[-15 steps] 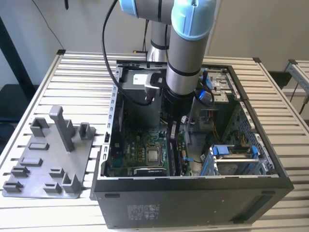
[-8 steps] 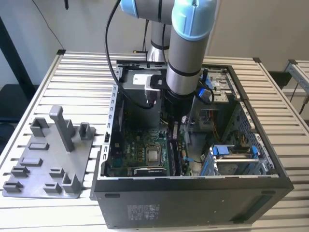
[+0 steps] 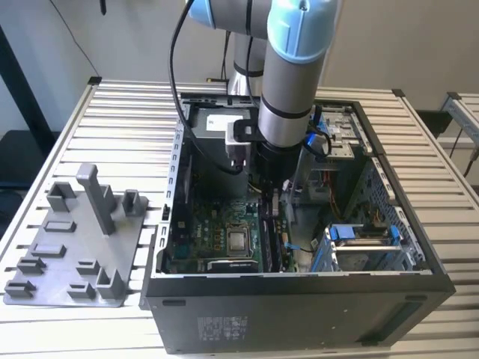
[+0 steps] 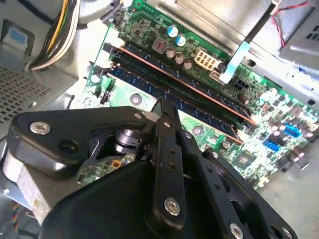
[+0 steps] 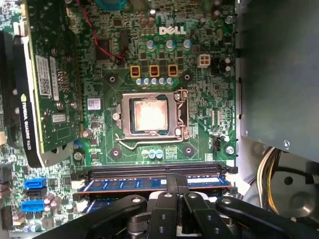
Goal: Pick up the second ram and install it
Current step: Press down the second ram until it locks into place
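**A:** Gripper (image 3: 273, 203) down inside the open computer case (image 3: 299, 314), just right of centre in the exterior view. Hanging off the arm (image 3: 292, 75) coming in from the top of frame. Fingers squeezed or loose?

**B:** Squeezed right together, pretty much no gap. Easy to see low in the middle of the first wrist view, gripper (image 5: 178, 183) with its tips sitting on the top edge of the second ram (image 5: 129, 184). Looks more like resting on it than pinching it, honestly hard to call.

**A:** So where's the stick, then?

**B:** Standing on edge in a slot on the motherboard (image 5: 199, 99), running across the lower part of that frame. Bluish face with a thin orange line along the top. Just above it in the picture, a long black slot (image 5: 149, 172), then the processor (image 5: 149, 115) mid-frame. Graphics card (image 5: 50, 74) up the left side.

**A:** Same story in the second wrist view?

**B:** Yep. Gripper (image 4: 167, 105) near centre, closed tips meeting the second ram (image 4: 209, 117), which runs diagonally from upper left to lower right. Another stick (image 4: 184, 82) parallel, just beyond it.

**A:** And outside the case?

**B:** Grey fixture tray (image 3: 67, 262) on the slatted table, lower left of the exterior view, well apart from the gripper.
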Robot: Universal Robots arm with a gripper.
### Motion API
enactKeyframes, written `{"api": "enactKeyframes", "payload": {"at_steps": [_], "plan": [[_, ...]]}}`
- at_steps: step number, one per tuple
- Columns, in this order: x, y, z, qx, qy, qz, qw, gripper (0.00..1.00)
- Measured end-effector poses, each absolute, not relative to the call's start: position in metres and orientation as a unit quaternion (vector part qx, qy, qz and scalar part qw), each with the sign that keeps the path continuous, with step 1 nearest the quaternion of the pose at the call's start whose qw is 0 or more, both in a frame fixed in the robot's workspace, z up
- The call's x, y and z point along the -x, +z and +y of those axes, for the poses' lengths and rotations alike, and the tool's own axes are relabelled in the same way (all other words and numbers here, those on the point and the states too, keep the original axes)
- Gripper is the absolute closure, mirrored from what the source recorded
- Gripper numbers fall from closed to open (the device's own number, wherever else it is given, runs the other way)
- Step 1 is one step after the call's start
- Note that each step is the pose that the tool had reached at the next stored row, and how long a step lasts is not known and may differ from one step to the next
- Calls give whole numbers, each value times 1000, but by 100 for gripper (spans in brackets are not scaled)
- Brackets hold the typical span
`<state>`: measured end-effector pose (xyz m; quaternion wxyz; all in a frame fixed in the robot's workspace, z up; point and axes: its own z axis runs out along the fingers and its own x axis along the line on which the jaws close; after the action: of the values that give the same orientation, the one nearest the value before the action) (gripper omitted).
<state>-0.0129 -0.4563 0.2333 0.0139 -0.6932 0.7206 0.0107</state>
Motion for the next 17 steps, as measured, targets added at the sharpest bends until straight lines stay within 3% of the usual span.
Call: {"api": "enactKeyframes", "payload": {"at_steps": [17], "plan": [[10, 232, -466, 693, 13, 721, 11, 89]]}}
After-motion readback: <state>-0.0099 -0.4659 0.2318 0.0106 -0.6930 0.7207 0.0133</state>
